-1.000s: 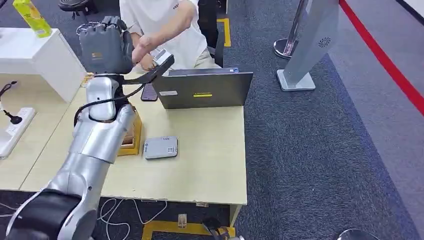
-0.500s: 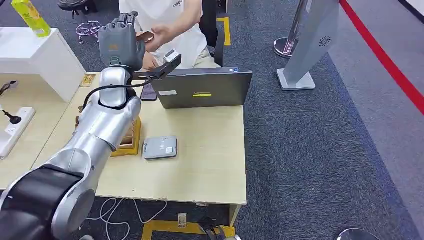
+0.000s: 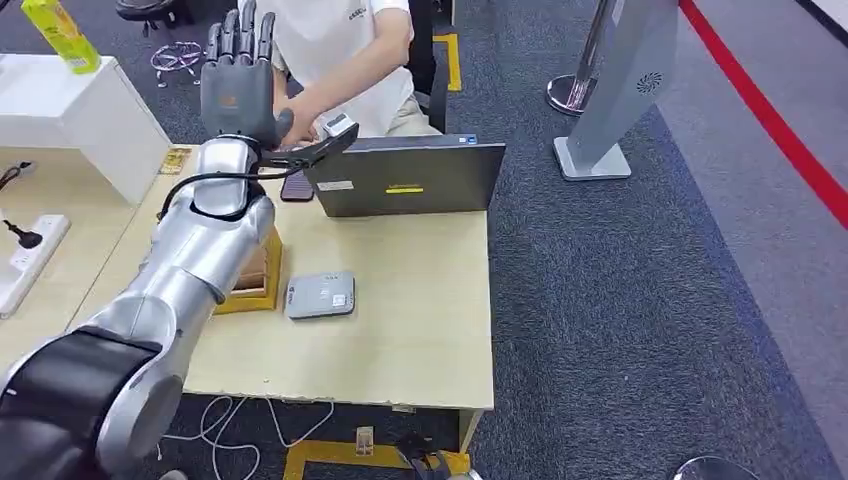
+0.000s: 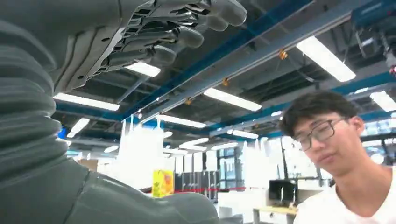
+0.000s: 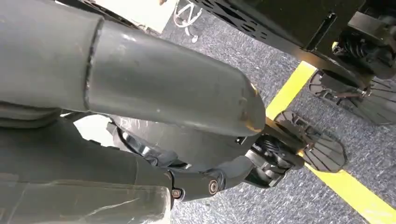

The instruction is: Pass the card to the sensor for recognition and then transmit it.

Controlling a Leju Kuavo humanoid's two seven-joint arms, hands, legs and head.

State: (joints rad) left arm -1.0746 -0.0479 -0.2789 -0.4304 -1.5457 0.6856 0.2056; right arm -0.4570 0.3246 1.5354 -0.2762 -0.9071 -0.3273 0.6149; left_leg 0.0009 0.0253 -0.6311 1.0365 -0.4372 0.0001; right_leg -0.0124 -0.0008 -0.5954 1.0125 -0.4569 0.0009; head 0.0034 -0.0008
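Note:
My left hand [image 3: 238, 80] is raised above the far edge of the desk, fingers straight and spread, with nothing in it. The left wrist view shows the same fingers [image 4: 177, 28] stretched out and empty in front of a seated person [image 4: 336, 191]. That person's hand [image 3: 300, 115] is low, just behind the laptop lid and beside my wrist. The grey card sensor [image 3: 320, 296] lies flat on the desk [image 3: 420, 330], next to a wooden card holder [image 3: 258, 282]. My right hand [image 5: 154, 93] hangs by the floor, thumb and fingers apart, holding nothing.
A grey laptop [image 3: 405, 175] stands open at the desk's far edge with a dark phone [image 3: 297, 186] beside it. A white box [image 3: 75, 115] with a yellow carton [image 3: 62, 35] sits far left, above a power strip [image 3: 25, 260]. A grey kiosk [image 3: 620, 90] stands right.
My left hand has gone from curled to fingers straight up. The person took a brown card from it and drew their hand down toward the laptop.

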